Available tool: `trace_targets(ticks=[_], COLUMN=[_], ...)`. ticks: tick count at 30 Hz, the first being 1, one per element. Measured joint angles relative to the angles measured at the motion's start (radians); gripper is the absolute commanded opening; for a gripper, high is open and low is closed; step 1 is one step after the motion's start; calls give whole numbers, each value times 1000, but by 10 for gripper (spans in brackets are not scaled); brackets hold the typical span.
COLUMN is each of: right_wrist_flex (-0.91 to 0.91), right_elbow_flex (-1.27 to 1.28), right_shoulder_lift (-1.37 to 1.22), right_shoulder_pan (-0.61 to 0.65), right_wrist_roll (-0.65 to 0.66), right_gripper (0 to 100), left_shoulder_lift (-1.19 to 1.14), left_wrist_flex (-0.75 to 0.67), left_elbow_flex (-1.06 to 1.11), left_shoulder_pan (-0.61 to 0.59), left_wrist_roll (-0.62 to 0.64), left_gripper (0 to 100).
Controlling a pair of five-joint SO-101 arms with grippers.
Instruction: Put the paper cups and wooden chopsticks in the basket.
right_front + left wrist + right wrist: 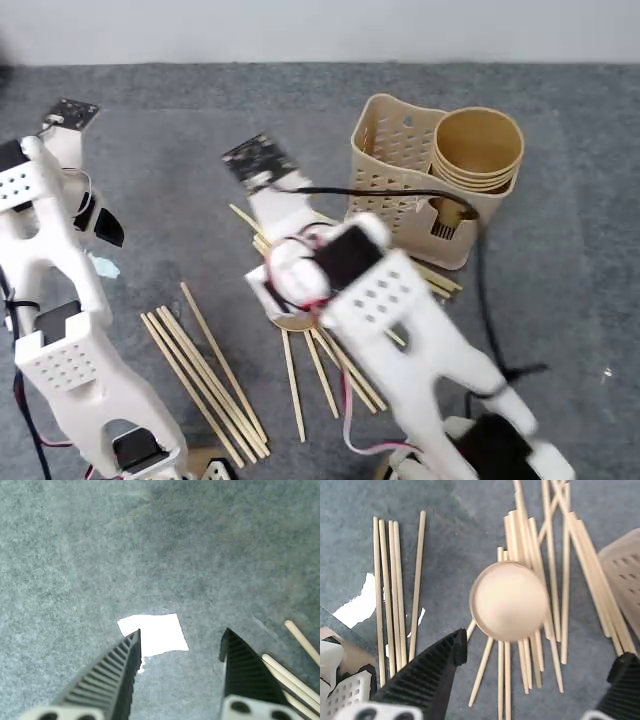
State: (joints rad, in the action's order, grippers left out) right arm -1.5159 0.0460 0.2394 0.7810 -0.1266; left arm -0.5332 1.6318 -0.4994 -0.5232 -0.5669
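A paper cup (510,601) lies bottom-up on a scatter of wooden chopsticks (547,565). My right gripper (535,680) hangs open above it, one finger on each side, touching nothing. In the high view this cup (294,321) peeks out under the right arm. A second bundle of chopsticks (205,370) lies on the table between the two arms. The beige basket (395,160) stands at the back with several stacked cups (478,145) in it. My left gripper (180,645) is open just above the mat, over a white paper scrap (155,632).
Grey mat (180,130) covers the table. The basket's perforated wall (625,575) is close beside the cup. A black cable (400,193) runs across the basket's front. More chopsticks (295,665) lie near the left gripper.
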Motion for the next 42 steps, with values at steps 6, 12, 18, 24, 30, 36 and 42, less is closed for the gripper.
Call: trace_targets(ticks=[6,12,18,24,30,36,42], right_wrist_flex=[98,106,66,-81,-157,-235,-235], right_elbow_flex=[0,0,3,3,3,3,87], right_shoulder_lift=[-170,-199,-199,-103,23,104,261], right_shoulder_pan=[6,-38,-253,-411,-471,-555,-661], right_wrist_roll=[-9,-9,48,138,157,213,235], right_gripper=[446,446,446,446,445,445,445], left_shoulder_lift=[0,0,0,0,0,0,0], left_wrist_flex=[0,0,0,37,92,100,100], left_elbow_flex=[0,0,0,0,0,0,0], left_shoulder_pan=[0,0,0,43,146,227,336], left_wrist_roll=[0,0,0,0,0,44,120], left_gripper=[243,243,243,243,243,243,243])
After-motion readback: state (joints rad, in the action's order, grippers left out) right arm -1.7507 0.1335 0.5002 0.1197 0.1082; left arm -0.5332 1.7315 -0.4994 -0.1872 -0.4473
